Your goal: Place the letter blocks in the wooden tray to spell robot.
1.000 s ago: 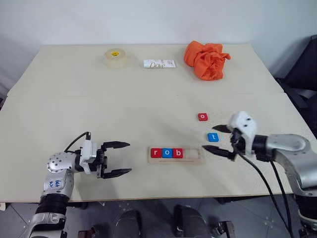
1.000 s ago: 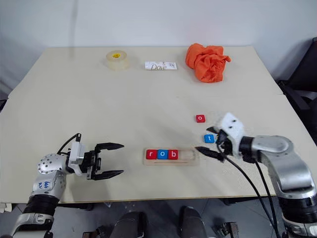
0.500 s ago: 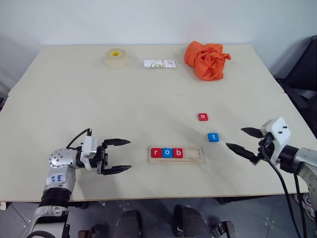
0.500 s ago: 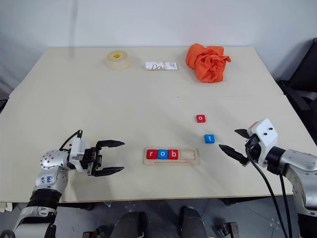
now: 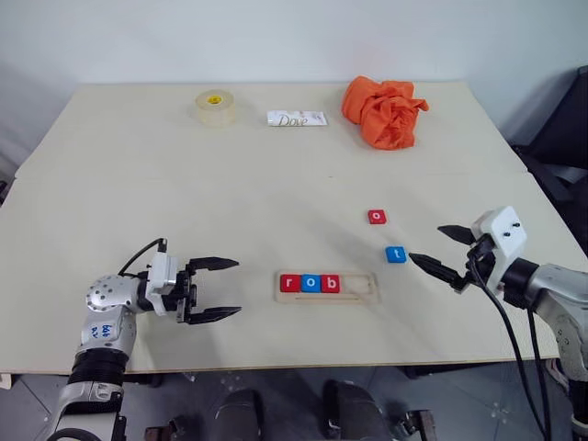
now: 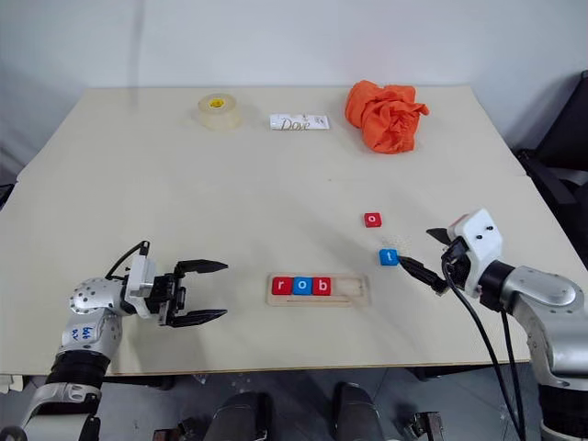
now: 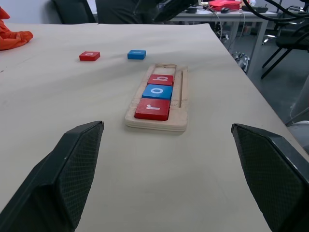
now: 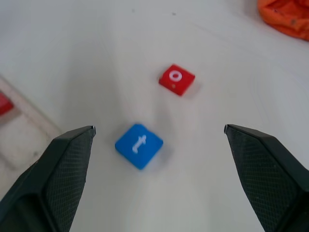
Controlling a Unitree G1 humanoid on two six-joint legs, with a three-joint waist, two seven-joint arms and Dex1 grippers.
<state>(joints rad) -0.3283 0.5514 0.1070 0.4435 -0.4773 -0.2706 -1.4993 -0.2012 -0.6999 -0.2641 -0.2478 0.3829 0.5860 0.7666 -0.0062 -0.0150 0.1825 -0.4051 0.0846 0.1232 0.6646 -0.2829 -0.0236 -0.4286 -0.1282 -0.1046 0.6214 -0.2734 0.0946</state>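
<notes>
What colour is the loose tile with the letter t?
Blue tile with white t, clearest in the right wrist view.

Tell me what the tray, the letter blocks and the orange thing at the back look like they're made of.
Tray: pale unfinished wood, judging by its matte light surface. Blocks: smooth painted wood or plastic, I can't tell which; solid red or blue with white letters. Orange thing: crumpled cloth, soft folds.

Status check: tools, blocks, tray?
Both tools open, empty: left tool, right tool. Wooden tray holds r, o, b. Red o, blue t loose, unobstructed.
</notes>
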